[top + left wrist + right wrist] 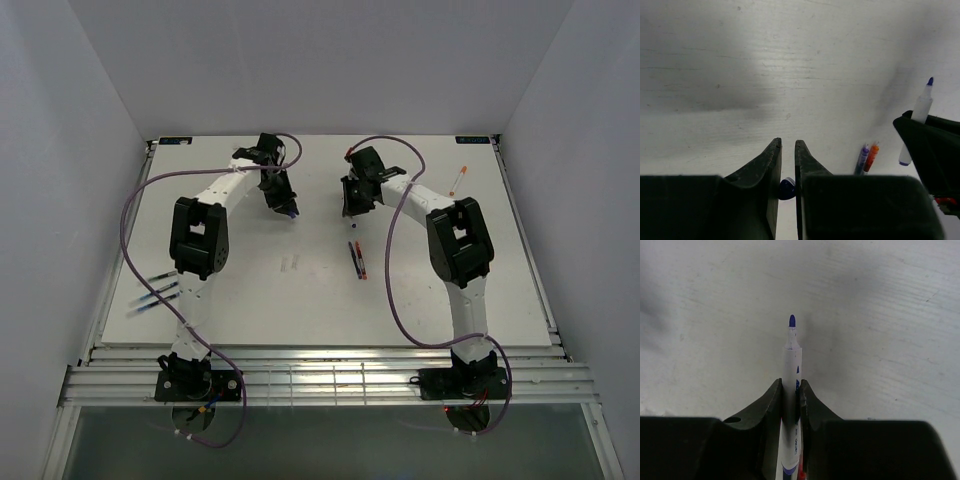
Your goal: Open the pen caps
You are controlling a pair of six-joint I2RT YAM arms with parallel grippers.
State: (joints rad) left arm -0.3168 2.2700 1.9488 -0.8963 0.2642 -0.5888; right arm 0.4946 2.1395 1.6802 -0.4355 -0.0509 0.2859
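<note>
My left gripper [288, 208] [788, 142] is shut on a small dark blue pen cap [786, 188], which sits deep between its fingers. The cap shows as a blue speck [291, 214] below that gripper in the top view. A short way to the right, my right gripper [352, 212] [790, 382] is shut on a white pen barrel [791, 357]. The barrel's bare blue tip [792, 320] points away from the gripper. The left wrist view also shows this pen [921, 110] sticking out of the right gripper. The two grippers are apart.
Two pens [356, 259] lie side by side on the white table just in front of the right gripper, one purple-ended [863, 155], one orange-ended [872, 156]. An orange-tipped pen [458, 180] lies at the far right. Dark blue pens [153, 291] lie at the table's left edge.
</note>
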